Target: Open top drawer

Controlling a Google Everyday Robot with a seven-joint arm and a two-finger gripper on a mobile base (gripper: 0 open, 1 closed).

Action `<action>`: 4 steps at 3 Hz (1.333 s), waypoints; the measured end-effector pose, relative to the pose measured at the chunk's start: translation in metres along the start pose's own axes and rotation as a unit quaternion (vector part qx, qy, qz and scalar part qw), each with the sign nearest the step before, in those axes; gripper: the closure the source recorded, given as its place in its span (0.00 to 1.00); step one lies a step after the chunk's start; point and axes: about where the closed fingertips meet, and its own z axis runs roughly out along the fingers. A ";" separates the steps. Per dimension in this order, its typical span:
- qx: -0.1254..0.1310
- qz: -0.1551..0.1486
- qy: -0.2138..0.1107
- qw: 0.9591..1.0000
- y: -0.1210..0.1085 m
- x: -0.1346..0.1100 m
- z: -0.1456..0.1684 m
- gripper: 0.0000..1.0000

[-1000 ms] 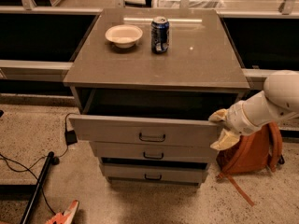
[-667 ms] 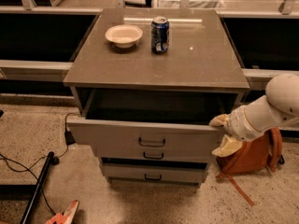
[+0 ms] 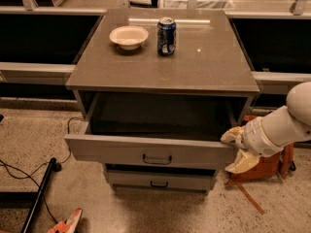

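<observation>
The top drawer point(image 3: 121, 149) of the grey cabinet stands pulled well out, its dark inside showing and its small dark loop handle point(image 3: 157, 159) at the centre of the front. My gripper point(image 3: 236, 149) is at the right end of the drawer front, on a white arm coming in from the right. Its pale fingers are apart: the upper one point(image 3: 232, 135) lies against the drawer's top right corner, the lower one hangs just past the right edge. It grips nothing.
A narrower drawer point(image 3: 155, 181) below is slightly open. On the cabinet top point(image 3: 204, 72) stand a white bowl point(image 3: 129, 36) and a blue can point(image 3: 166, 36). An orange bag point(image 3: 265, 168) sits on the floor behind my arm. A black pole point(image 3: 39, 193) and cables lie at the left.
The top drawer has slid farther out towards the camera. My gripper has moved with its right end, forward.
</observation>
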 end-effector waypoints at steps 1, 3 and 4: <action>0.002 -0.010 0.001 1.000 0.007 -0.007 -0.008 0.38; 0.028 -0.035 0.015 0.999 -0.047 -0.036 -0.024 0.61; 0.032 -0.028 0.022 0.999 -0.076 -0.043 -0.016 0.71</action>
